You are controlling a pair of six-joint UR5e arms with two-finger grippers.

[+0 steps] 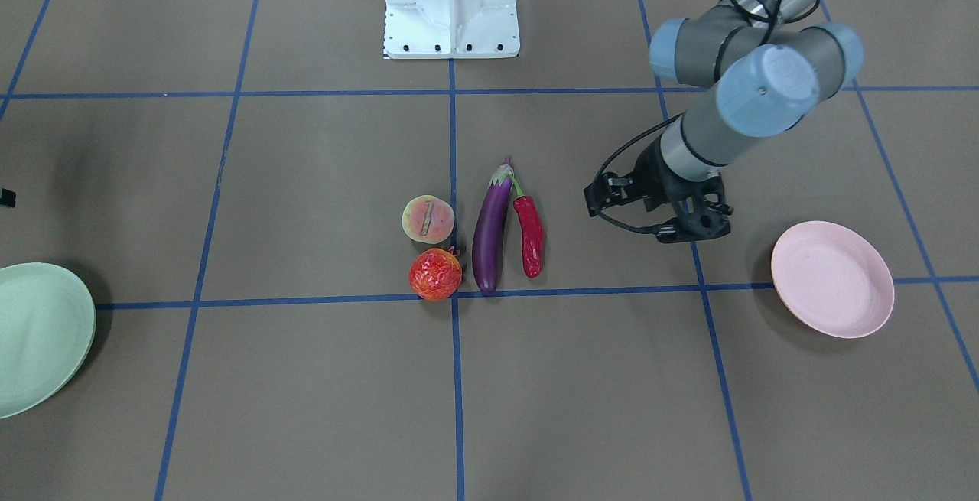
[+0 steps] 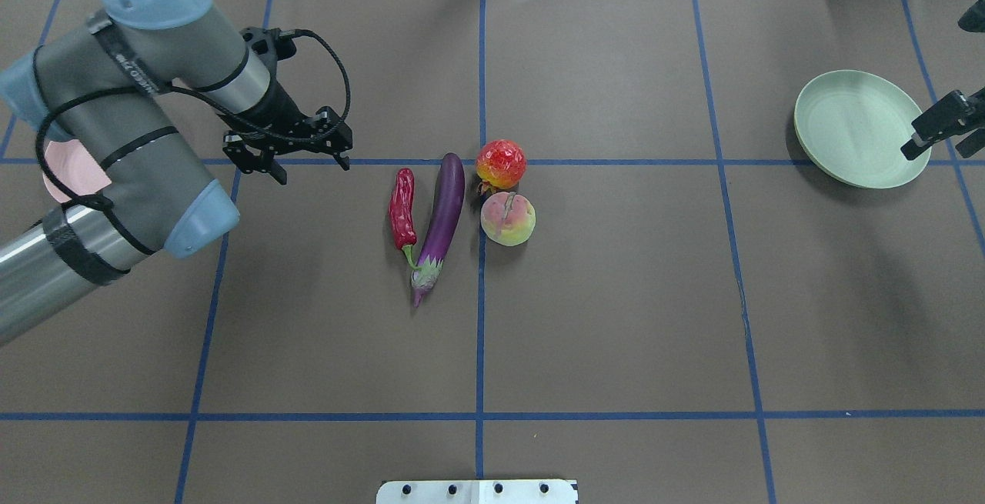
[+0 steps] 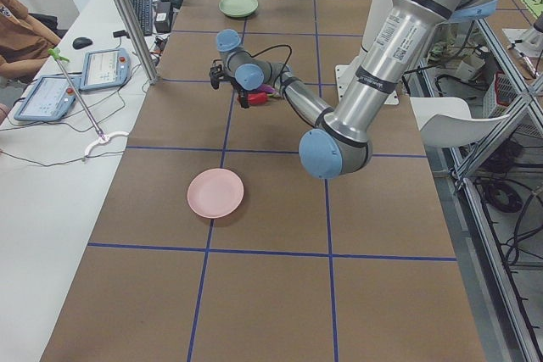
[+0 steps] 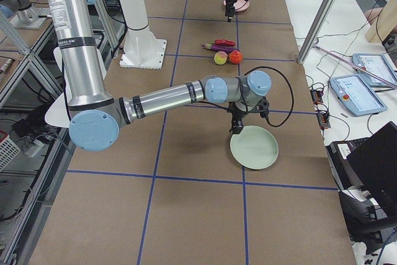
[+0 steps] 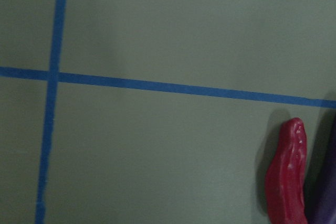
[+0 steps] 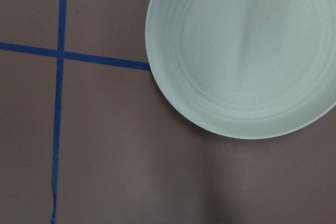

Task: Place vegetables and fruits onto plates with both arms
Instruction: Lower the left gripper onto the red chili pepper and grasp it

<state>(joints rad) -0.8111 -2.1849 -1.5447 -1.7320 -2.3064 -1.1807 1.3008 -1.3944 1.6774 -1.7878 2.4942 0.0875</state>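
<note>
Starting over the robot's shoulders: a long glossy purple eggplant (image 2: 444, 215) with a green cap lies at the middle of the brown paper-covered table (image 2: 616, 296). A shorter red chili pepper (image 2: 402, 208) lies along its left, the stem touching the eggplant near the cap. On the eggplant's right, a round orange-red mottled fruit (image 2: 501, 165) sits on a blue tape line (image 2: 616, 162), touching a round pale yellow-pink grooved peach (image 2: 508, 218) on the side nearer the robot. The left gripper (image 2: 309, 171) hangs to the chili's left, fingers spread, holding nothing. The right gripper (image 2: 940, 151), partly cut by the edge, shows its fingers apart over the round mint-green plastic plate (image 2: 854, 127). A round pale pink plastic plate (image 2: 65, 173) peeks out behind the left arm (image 2: 131, 142).

Facing the robot, the left gripper sits between the chili and the pink plate, with the white base (image 1: 451, 4) at the top.

Along the table from the left end, the pink plate is near and the green one far.

At the right end, the right arm (image 4: 161, 98) reaches to the green plate's rim.

On the left wrist camera, the chili's tip shows at lower right, beside a sliver of eggplant.

On the right wrist camera, the green plate fills the upper right.
</note>
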